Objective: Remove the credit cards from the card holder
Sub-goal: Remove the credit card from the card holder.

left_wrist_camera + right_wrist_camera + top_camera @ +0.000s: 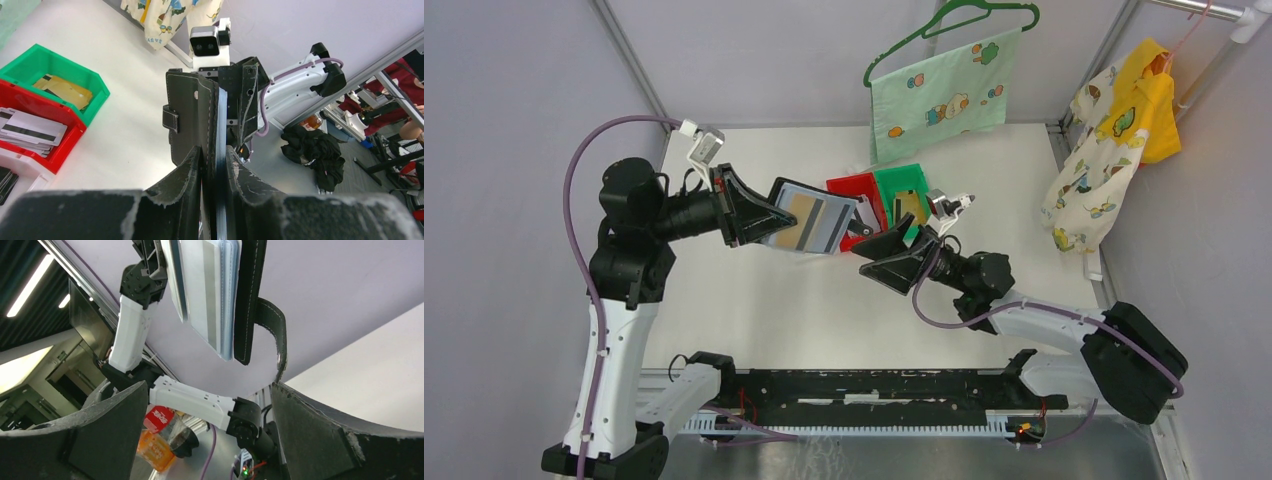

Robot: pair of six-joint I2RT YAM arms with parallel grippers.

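My left gripper (pixel 759 215) is shut on one edge of the black card holder (pixel 809 222) and holds it up above the table. The holder hangs open and shows a tan card (pixel 800 216) beside a grey striped card (pixel 827 222). In the left wrist view the holder (pixel 192 115) stands edge-on between my fingers, snap tab (pixel 171 119) to the left. My right gripper (pixel 894 256) is open just right of the holder, with nothing in it. From the right wrist, the holder (pixel 246 295) and its cards (pixel 210 295) hang above the open gripper (pixel 207 392).
A red bin (pixel 852 195) and a green bin (pixel 902 186) stand behind the grippers. The green bin (pixel 55 70) holds tan cards (pixel 65 91); the red bin (pixel 35 155) holds whitish cards (pixel 30 131). Clothes hang at the back and right.
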